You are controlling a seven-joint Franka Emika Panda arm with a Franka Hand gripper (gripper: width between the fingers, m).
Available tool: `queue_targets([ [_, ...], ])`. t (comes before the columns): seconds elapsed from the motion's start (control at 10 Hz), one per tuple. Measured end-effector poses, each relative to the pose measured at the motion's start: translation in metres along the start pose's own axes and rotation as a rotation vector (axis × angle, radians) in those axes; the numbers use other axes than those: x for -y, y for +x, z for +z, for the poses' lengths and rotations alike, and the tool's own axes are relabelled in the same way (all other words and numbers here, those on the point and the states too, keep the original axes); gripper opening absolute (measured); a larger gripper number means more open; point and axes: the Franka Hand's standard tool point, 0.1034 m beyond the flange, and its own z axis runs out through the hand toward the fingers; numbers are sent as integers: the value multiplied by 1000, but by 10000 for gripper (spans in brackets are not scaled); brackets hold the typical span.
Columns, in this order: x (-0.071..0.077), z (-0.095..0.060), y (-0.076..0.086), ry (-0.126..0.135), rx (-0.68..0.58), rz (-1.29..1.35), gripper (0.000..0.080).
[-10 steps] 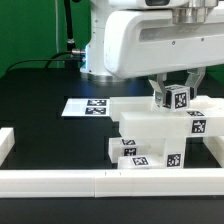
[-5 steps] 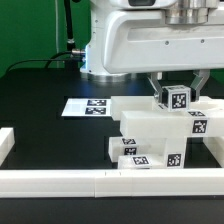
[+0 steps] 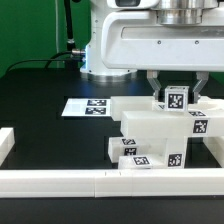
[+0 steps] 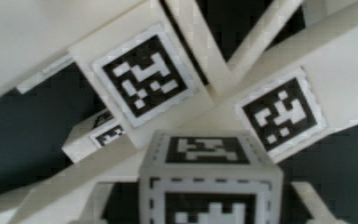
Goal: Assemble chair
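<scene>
Roughly toward the exterior view's right, the partly built chair (image 3: 150,135) is sitting on the black table (image 3: 40,90), a stack of white blocky plastic parts wearing black-and-white square tags on their faces. Its lowest block is lying just behind the long white border rail (image 3: 60,180), and taller blocks are rising in steps behind that. Right at the top of the stack, a short square leg (image 3: 177,99) is being held by the gripper (image 3: 176,95). The two dark fingers (image 3: 156,89) are pressing in on opposite sides of the leg, so the jaws are clamped on it, and one tag on the leg is facing the camera. Whether the leg's underside is touching the part below is something I cannot tell. In the wrist view, the leg is sitting closest to the lens, tags showing on two of its faces. Beyond it, the crossing white bars of an X-braced frame (image 4: 217,80) are carrying two tilted tags, with black table showing through the gaps. To the exterior view's left of the chair, the marker board (image 3: 88,106) is lying flat, just beside the nearest part. The robot's bulky white arm (image 3: 150,40) is hanging over everything.
</scene>
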Motion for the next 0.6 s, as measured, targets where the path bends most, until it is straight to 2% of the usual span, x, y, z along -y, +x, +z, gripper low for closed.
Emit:
queue_targets([
  [0.2, -5, 0, 2, 17, 8, 143, 282],
  [0.3, -8, 0, 3, 15, 8, 212, 282],
  [0.6, -9, 1, 4, 33, 23, 515, 282],
])
